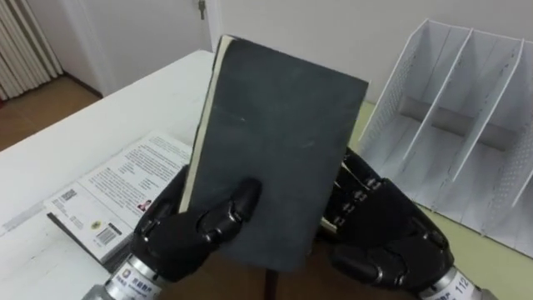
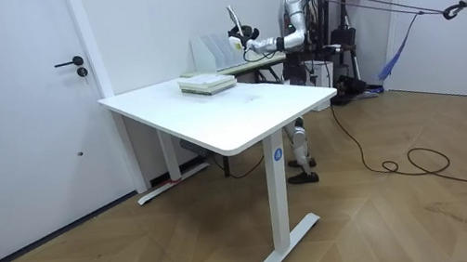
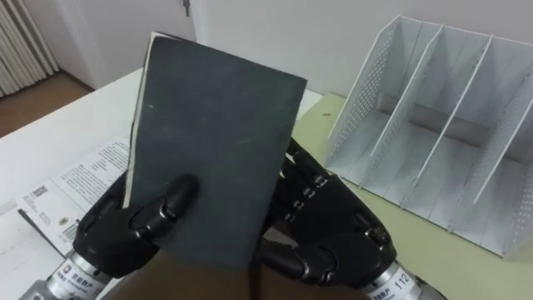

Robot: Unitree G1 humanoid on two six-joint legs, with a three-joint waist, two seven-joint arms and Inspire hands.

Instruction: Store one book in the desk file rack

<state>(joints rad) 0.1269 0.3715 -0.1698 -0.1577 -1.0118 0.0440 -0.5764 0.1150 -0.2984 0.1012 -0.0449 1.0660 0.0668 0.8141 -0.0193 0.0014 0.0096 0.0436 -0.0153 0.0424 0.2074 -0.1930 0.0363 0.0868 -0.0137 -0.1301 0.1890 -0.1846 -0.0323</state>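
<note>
Clasping the dark-covered, pale-edged book (image 1: 283,142) upright is the left hand (image 1: 179,229).

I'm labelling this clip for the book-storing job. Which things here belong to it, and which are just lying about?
In the job: dark book, held upright by the left hand; white file rack, at right.
Lying about: printed book, flat on the white table, at left.
</note>
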